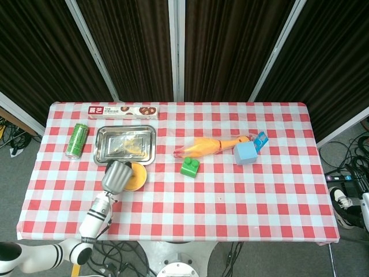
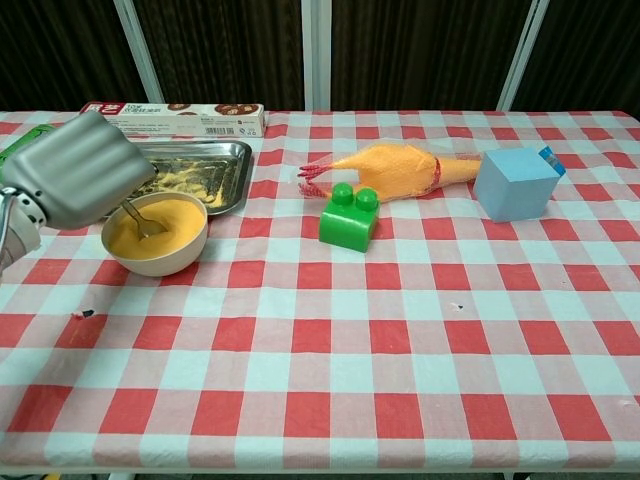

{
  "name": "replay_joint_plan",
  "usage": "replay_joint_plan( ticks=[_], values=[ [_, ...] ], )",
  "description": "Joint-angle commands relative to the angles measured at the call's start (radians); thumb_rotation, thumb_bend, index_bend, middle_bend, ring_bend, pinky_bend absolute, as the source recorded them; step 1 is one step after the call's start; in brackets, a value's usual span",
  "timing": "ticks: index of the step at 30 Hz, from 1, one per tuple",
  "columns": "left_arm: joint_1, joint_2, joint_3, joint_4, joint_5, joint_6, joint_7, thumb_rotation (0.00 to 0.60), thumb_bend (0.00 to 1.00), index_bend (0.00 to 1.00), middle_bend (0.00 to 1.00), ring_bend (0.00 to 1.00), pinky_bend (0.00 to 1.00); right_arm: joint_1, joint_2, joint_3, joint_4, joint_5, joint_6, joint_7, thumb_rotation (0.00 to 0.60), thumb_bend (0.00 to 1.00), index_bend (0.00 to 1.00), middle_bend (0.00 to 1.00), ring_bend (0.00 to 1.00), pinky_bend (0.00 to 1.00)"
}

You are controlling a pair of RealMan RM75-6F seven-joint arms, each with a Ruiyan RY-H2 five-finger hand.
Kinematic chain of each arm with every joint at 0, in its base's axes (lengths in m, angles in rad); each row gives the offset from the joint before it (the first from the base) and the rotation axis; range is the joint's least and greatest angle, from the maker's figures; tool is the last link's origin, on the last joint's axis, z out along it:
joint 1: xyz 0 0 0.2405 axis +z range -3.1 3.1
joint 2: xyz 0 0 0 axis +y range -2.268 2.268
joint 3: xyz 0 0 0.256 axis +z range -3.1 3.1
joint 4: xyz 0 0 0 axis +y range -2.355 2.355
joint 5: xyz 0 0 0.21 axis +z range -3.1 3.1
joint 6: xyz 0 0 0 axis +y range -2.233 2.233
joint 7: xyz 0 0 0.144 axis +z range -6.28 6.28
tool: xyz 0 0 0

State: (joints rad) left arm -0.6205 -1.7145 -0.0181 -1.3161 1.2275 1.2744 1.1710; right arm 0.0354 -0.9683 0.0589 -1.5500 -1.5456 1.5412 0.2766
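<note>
Spoon [image 2: 143, 222] sits with its bowl sunk in the orange powder of the bowl [image 2: 155, 236], just in front of the tray [image 2: 225, 186]. My left hand [image 2: 78, 168] is clenched around its handle above the bowl's left rim; my right hand is out of sight. To scoop well, I judge I should dip shallow, lift level and move slowly. The tray holds scattered orange crumbs [image 2: 185, 177].

We cannot see the fingers of the grey left hand [image 2: 78, 180] gripping the thin metal spoon [image 2: 141, 222].
</note>
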Motion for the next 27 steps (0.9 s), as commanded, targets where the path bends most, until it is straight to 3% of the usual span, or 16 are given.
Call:
replay_joint_plan(
  ticks=[1, 7, 16, 27],
  values=[
    [0.004, 0.054, -0.048, -0.07, -0.054, -0.036, -0.048, 0.6, 0.5, 0.71, 0.93, 0.89, 0.95, 0.001, 0.0, 0.0, 0.0, 0.0, -0.002, 0.0, 0.6, 0.17, 0.0, 0.12, 0.0, 0.04],
    [0.004, 0.127, -0.085, -0.162, -0.117, -0.068, -0.089, 0.6, 0.5, 0.71, 0.93, 0.89, 0.95, 0.002, -0.001, 0.001, 0.001, 0.001, -0.003, 0.0, 0.6, 0.17, 0.0, 0.12, 0.0, 0.04],
    [-0.012, 0.171, -0.079, -0.226, -0.136, -0.062, -0.016, 0.6, 0.5, 0.71, 0.93, 0.89, 0.95, 0.0, -0.001, 0.002, 0.001, -0.001, 0.003, 0.0, 0.6, 0.17, 0.0, 0.12, 0.0, 0.04],
    [-0.043, 0.23, -0.11, -0.303, -0.258, -0.169, -0.134, 0.6, 0.51, 0.71, 0.93, 0.89, 0.95, -0.001, -0.001, 0.002, 0.004, 0.0, 0.004, 0.003, 0.6, 0.17, 0.0, 0.12, 0.0, 0.04]
  ],
)
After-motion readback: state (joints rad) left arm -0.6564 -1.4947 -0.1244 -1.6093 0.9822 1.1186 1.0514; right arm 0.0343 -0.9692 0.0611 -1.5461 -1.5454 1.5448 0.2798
